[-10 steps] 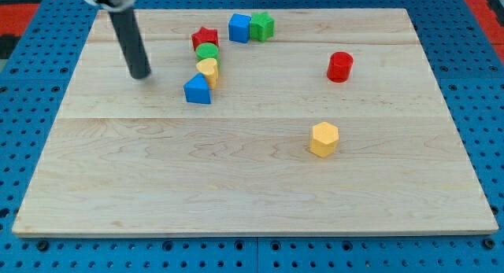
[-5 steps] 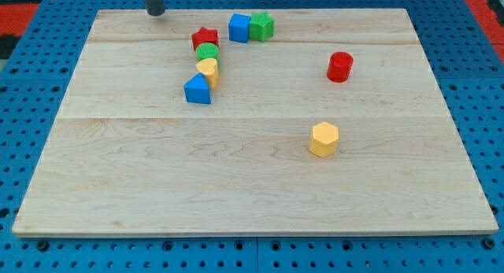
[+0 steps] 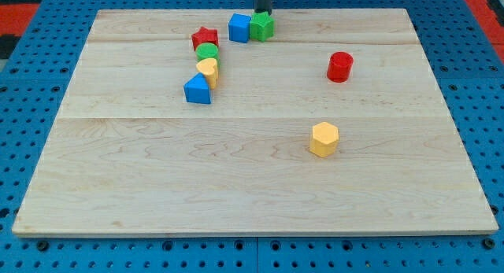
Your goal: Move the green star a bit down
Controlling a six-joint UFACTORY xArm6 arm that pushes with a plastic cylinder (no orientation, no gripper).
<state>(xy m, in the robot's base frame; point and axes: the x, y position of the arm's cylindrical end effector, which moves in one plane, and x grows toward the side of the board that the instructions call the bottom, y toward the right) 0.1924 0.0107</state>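
Observation:
The green star (image 3: 262,26) lies near the top edge of the wooden board (image 3: 252,171), touching the blue cube (image 3: 239,27) on its left. My tip (image 3: 263,12) is at the view's top, just above the green star and very close to it; whether it touches is unclear. Only the rod's lowest part shows.
A red star (image 3: 205,38), a green cylinder (image 3: 208,53), a yellow block (image 3: 208,70) and a blue triangular block (image 3: 198,90) form a column at upper left. A red cylinder (image 3: 340,66) stands at right. A yellow hexagon (image 3: 324,138) lies right of centre.
My tip has moved from the board's upper left up along the top edge and then right, to just above the green star. No block has moved.

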